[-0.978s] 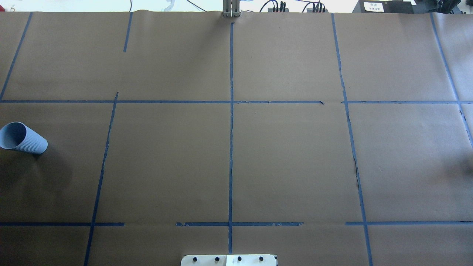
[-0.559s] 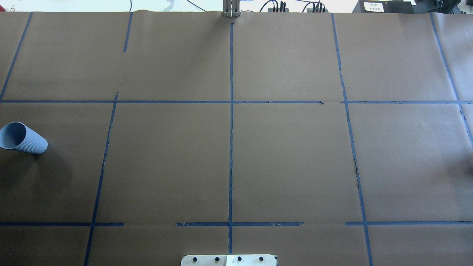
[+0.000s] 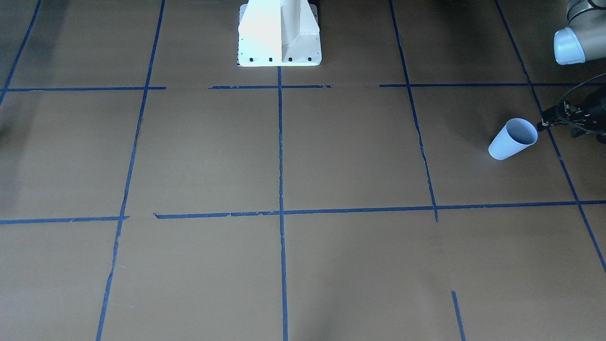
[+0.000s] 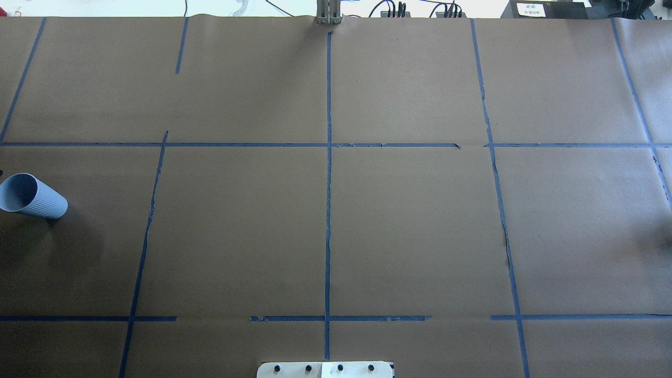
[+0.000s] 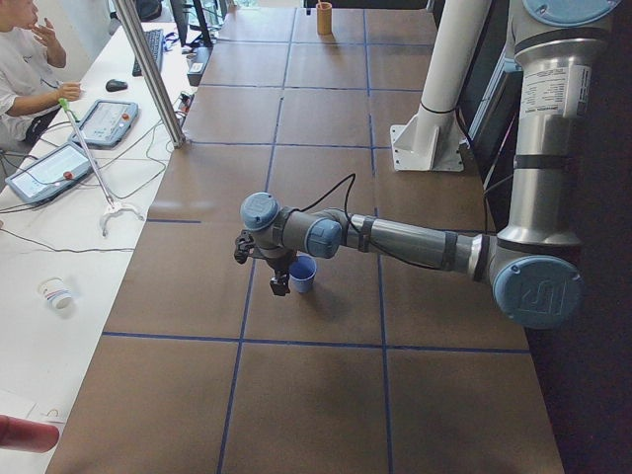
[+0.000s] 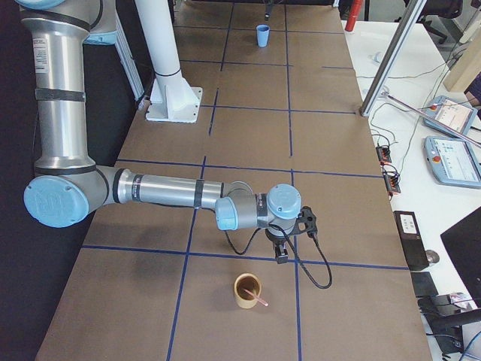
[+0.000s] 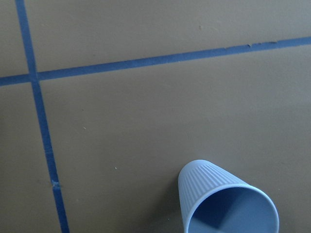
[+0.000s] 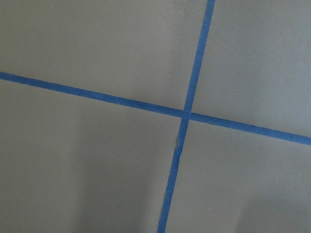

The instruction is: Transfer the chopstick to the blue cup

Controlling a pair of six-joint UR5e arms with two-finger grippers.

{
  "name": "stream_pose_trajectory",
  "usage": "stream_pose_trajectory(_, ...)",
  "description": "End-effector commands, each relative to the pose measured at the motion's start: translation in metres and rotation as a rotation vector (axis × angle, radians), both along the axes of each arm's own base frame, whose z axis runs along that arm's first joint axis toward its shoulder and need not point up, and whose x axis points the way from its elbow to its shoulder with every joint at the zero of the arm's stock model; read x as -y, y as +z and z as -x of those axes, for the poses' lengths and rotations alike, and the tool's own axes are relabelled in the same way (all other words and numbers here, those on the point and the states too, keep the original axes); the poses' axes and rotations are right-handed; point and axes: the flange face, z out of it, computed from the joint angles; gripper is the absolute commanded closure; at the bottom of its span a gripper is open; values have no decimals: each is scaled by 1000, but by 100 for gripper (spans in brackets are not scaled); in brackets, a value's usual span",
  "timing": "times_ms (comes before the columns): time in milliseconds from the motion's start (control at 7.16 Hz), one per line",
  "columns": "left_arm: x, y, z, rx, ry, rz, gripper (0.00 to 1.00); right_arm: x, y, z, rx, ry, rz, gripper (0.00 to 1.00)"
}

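The blue cup [image 4: 32, 196] stands upright near the table's left end, seen too in the front view [image 3: 512, 139] and the left wrist view [image 7: 226, 201]; its inside looks empty. My left gripper [image 3: 541, 125] hovers close beside the cup's rim [image 5: 279, 284]; its jaws are open. The chopstick [image 6: 260, 299] leans in a brown cup [image 6: 247, 290] at the table's right end, its pink tip over the rim. My right gripper [image 6: 280, 254] hangs just past that brown cup, pointing down; I cannot tell if it is open or shut.
Blue tape lines grid the brown paper table [image 4: 409, 226]. The robot's white base [image 3: 279, 33] stands at the middle of the near edge. A person sits at a side bench with tablets [image 5: 104, 123] and cables. A metal post [image 5: 148, 69] rises at the table's far edge.
A dark sliver of the left gripper now shows at the overhead view's left edge, just above the blue cup. The cup has not moved.
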Motion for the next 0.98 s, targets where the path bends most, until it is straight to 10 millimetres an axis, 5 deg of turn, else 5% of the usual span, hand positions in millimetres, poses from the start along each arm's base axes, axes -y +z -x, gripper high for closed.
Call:
stream_pose_trajectory(0,-6,1,-35,10,24,55,1,-1,2,0,0,1,6,0)
stream_pose_trajectory(419,-7,21,-49,65,38,41,11,-2,6,0,0,0,13,0)
stream_pose_trajectory(559,-5,35,-50,53,30,16,29,-2,6,0,0,0,13,0)
stream_pose_trajectory(699,-3,31,-51,46,-5,22,72,-2,6,0,0,0,13,0)
stream_pose_trajectory(838,-2,24,-51,37,-15,18,93,-2,5,0,0,0,10,0)
